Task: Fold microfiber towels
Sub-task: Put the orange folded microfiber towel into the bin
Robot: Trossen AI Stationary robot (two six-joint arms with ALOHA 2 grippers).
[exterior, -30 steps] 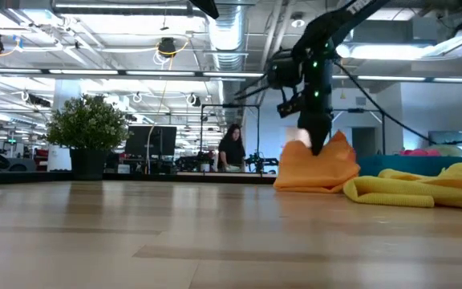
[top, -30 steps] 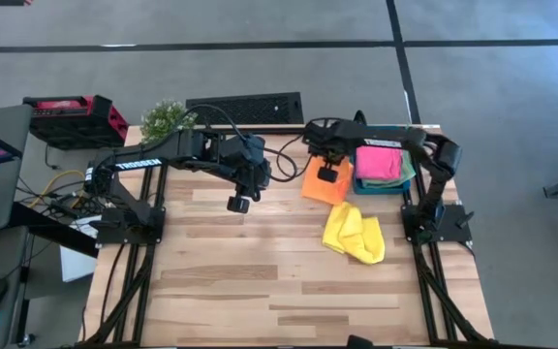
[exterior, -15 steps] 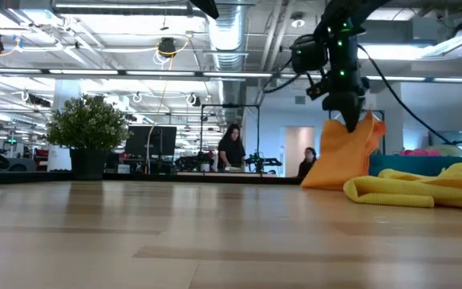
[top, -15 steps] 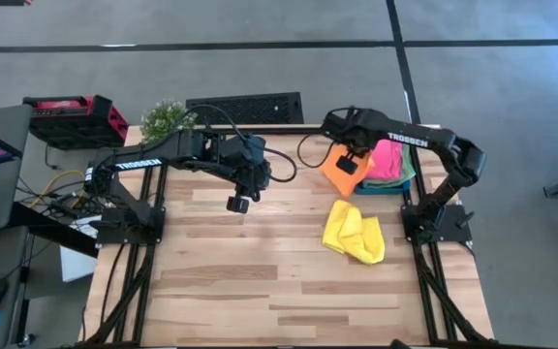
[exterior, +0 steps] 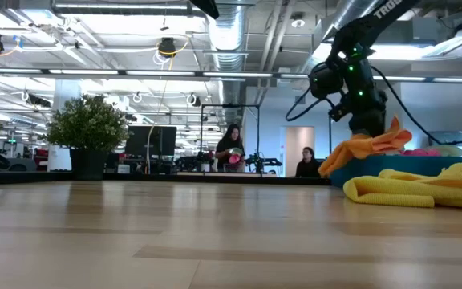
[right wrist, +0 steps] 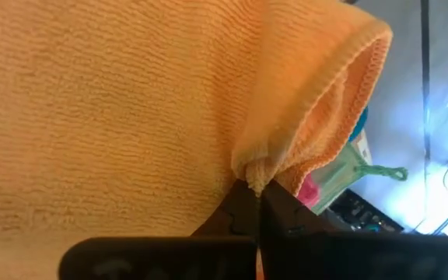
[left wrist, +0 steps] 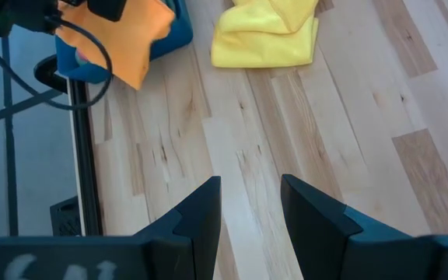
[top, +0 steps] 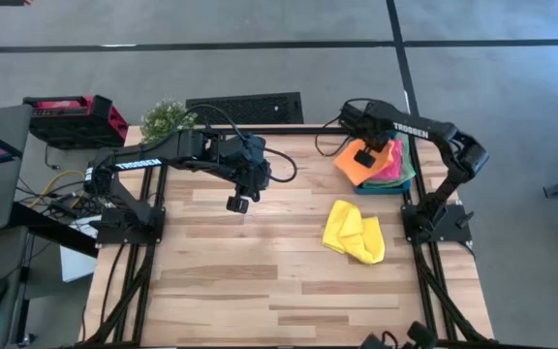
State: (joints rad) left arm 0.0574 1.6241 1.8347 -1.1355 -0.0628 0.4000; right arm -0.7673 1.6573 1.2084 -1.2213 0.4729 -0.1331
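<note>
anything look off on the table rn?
Yes: the yellow towel lies crumpled on the table, not folded. The right gripper is shut on the orange towel, which drapes untidily over the edge of the teal bin on top of the pink towel. The left gripper hangs open mid-table.

A light wooden table (top: 260,281) carries a crumpled yellow towel (top: 354,233) and a teal bin (top: 407,183).

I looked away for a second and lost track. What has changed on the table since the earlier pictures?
The right gripper, shut on the orange towel, lifted it off the table and carried it over the teal bin, where it now drapes on the pink towel. Unchanged: the yellow towel lies crumpled on the table, and the left gripper hovers open over the table's middle.
</note>
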